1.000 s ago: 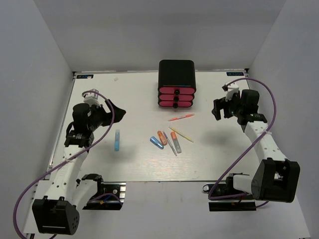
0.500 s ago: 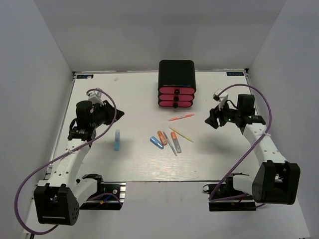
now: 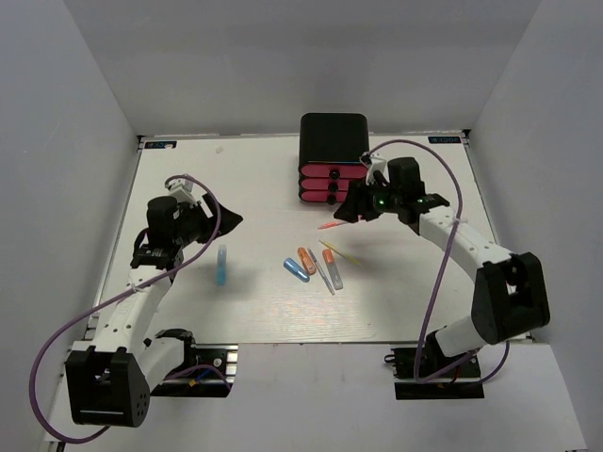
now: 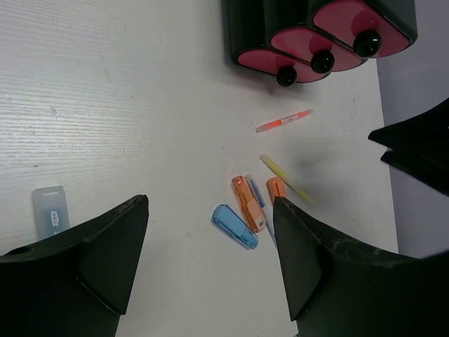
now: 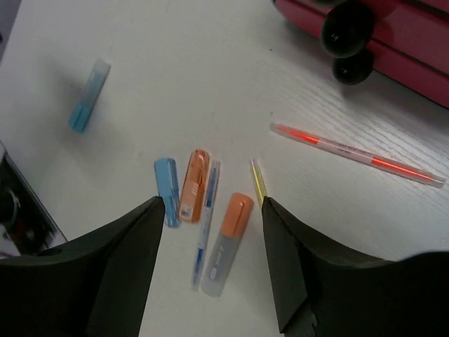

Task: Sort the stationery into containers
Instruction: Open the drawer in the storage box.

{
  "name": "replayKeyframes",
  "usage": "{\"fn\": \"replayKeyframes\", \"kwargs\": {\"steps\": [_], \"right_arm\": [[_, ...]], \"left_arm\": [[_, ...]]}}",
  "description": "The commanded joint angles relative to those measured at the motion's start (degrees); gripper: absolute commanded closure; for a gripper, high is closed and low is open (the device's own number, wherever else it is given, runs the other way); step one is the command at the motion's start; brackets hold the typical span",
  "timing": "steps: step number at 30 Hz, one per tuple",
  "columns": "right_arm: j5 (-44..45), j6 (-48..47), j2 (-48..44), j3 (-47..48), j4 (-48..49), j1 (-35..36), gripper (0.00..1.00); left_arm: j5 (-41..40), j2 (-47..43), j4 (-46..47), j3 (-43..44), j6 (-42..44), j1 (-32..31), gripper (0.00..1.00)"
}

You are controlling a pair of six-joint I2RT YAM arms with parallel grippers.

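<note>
Right gripper (image 3: 350, 213) hangs wide and empty over the pens (image 5: 210, 225) and capsules (image 5: 167, 201), with the drawers (image 3: 332, 185) just ahead, all shut. Approach step, I judge. Next, hook a knob (image 5: 344, 28) and pull. Left gripper (image 3: 226, 218) is wide too, empty.
</note>
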Motion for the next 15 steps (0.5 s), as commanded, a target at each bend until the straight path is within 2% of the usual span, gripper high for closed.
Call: {"fn": "replayKeyframes", "kwargs": {"steps": [1, 7, 15], "right_arm": [[10.0, 20.9, 2.8, 7.0, 3.4, 1.6, 0.36], [13.0, 30.9, 8.2, 12.1, 5.2, 2.7, 0.34], [15.7, 33.5, 14.4, 15.7, 7.3, 2.7, 0.37]], "left_arm": [[-1.9, -2.8, -1.0, -1.2, 0.2, 0.0, 0.18], [-3.6, -5.9, -1.6, -4.5, -0.5, 0.0, 0.18], [-4.1, -5.9, -3.4, -5.0, -0.3, 0.0, 0.17]]}}
